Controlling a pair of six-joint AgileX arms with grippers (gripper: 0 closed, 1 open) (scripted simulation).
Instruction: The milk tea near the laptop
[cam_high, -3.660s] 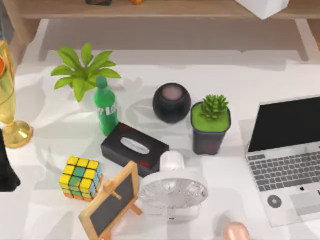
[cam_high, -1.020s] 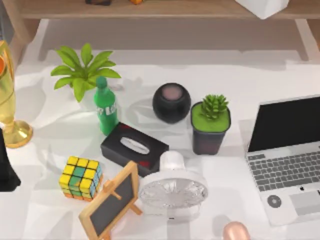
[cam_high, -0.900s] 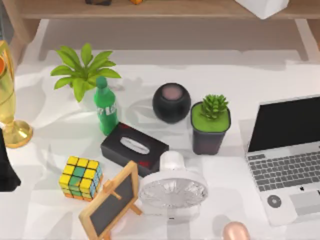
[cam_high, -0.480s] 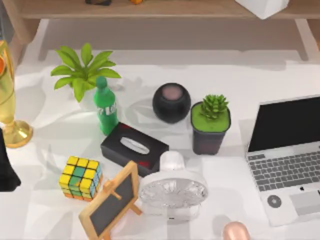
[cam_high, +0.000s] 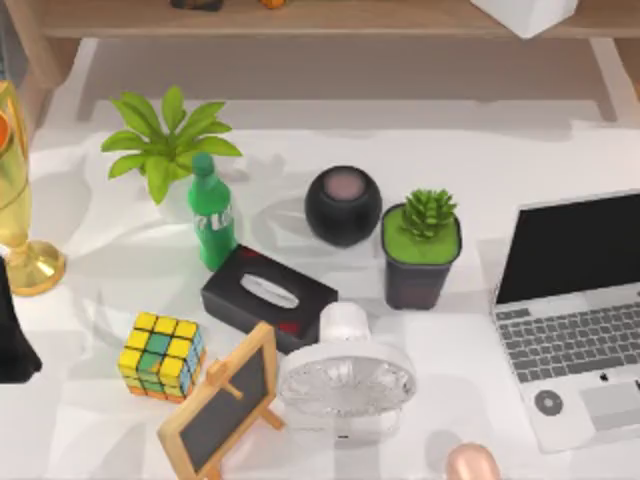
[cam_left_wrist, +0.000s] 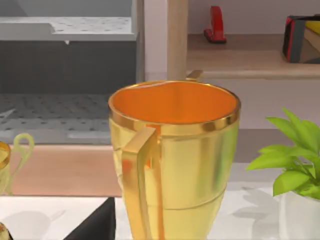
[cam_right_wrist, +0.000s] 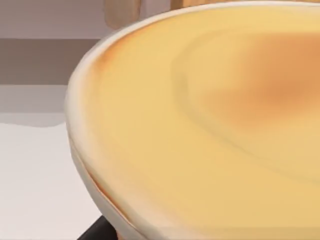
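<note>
Milk tea (cam_high: 472, 466): near edge of the table, right of centre, cut off by the frame; just its rounded pinkish top is seen. The right wrist view sits very close on a pale domed lid (cam_right_wrist: 210, 115), probably this cup.
Laptop (cam_high: 578, 330): far-right of the cup, lid open, keys facing the near side, near but apart.
Fan (cam_high: 345, 378): left of the cup, close by.
Axis: seemingly upright, long axis vertical, top up; body hidden, so unsure.
Claws: only a black tip of each is in view; openness and hold cannot be told.
Left arm: parked at the left by the golden cup (cam_left_wrist: 172, 160).
Doing it well: keep the cup upright and clear of the keyboard and fan.
</note>
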